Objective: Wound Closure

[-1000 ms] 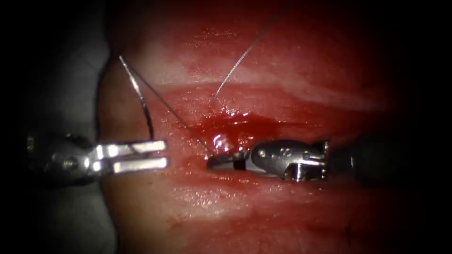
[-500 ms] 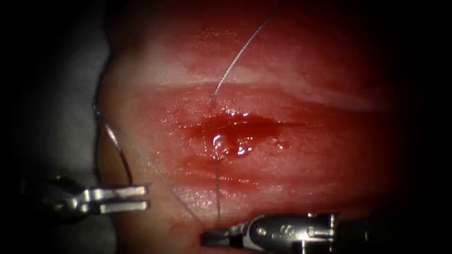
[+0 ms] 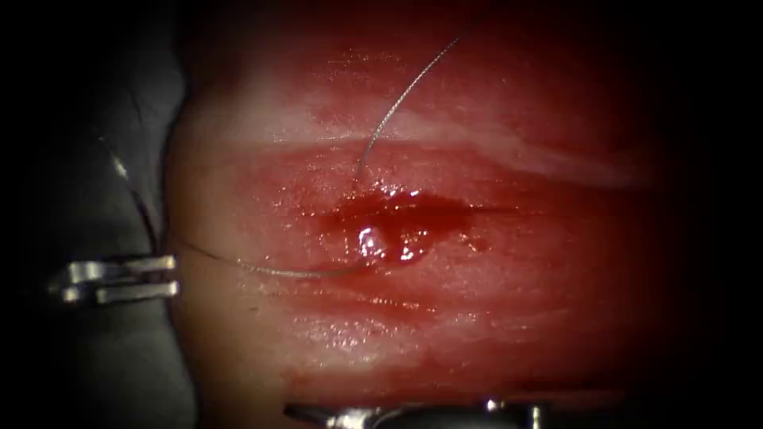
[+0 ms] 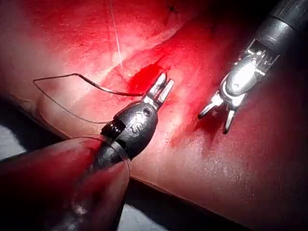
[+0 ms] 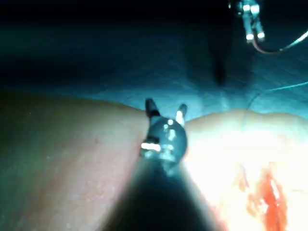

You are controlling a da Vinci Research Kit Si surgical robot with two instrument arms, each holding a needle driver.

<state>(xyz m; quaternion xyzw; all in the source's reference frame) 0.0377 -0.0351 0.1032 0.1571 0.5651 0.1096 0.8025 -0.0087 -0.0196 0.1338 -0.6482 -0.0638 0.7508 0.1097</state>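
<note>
The left tool point(image 3: 163, 276) gripped the needle point(image 3: 135, 196) near its tip at nine o'clock off the tissue point(image 3: 477, 302); the right tool point(image 4: 217, 114) gaped empty

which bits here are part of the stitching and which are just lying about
Job: left claw holding needle near one end, off the tissue; thread; cut; right claw, open, empty.
Lying about: red fluid; grey underlay.
</note>
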